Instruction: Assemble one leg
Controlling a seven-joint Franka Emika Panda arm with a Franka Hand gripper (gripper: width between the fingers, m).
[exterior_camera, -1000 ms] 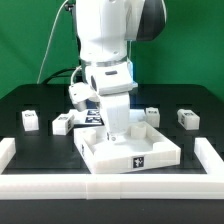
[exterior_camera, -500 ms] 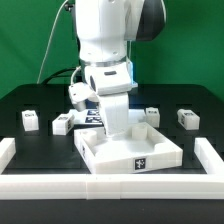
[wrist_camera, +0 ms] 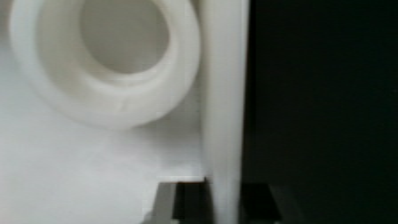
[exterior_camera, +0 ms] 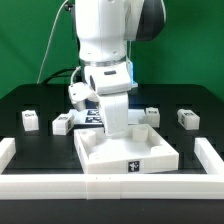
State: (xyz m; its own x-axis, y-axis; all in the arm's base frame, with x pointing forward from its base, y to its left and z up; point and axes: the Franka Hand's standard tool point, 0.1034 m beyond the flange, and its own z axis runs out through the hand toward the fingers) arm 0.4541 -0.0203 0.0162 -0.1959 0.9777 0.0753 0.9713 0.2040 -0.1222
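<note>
The large flat white square panel point(exterior_camera: 128, 150) lies on the black table in the middle. My gripper point(exterior_camera: 118, 124) reaches down onto its far wall. In the wrist view the gripper point(wrist_camera: 222, 205) has a dark finger on each side of the panel's thin upright wall point(wrist_camera: 222, 100), shut on it, with a round corner socket point(wrist_camera: 107, 60) beside it. Several legs, small white tagged blocks, stand apart from the panel: two at the exterior view's left point(exterior_camera: 30, 120) point(exterior_camera: 62, 124) and two at its right point(exterior_camera: 152, 116) point(exterior_camera: 187, 118).
A low white rail point(exterior_camera: 110, 187) runs along the front of the table, with upright ends at the exterior view's left point(exterior_camera: 8, 150) and right point(exterior_camera: 210, 155). The marker board point(exterior_camera: 93, 117) lies behind the panel, partly hidden by the arm.
The panel has turned and slid a little toward the exterior view's left, with the gripper on its wall. The loose legs have not moved.
</note>
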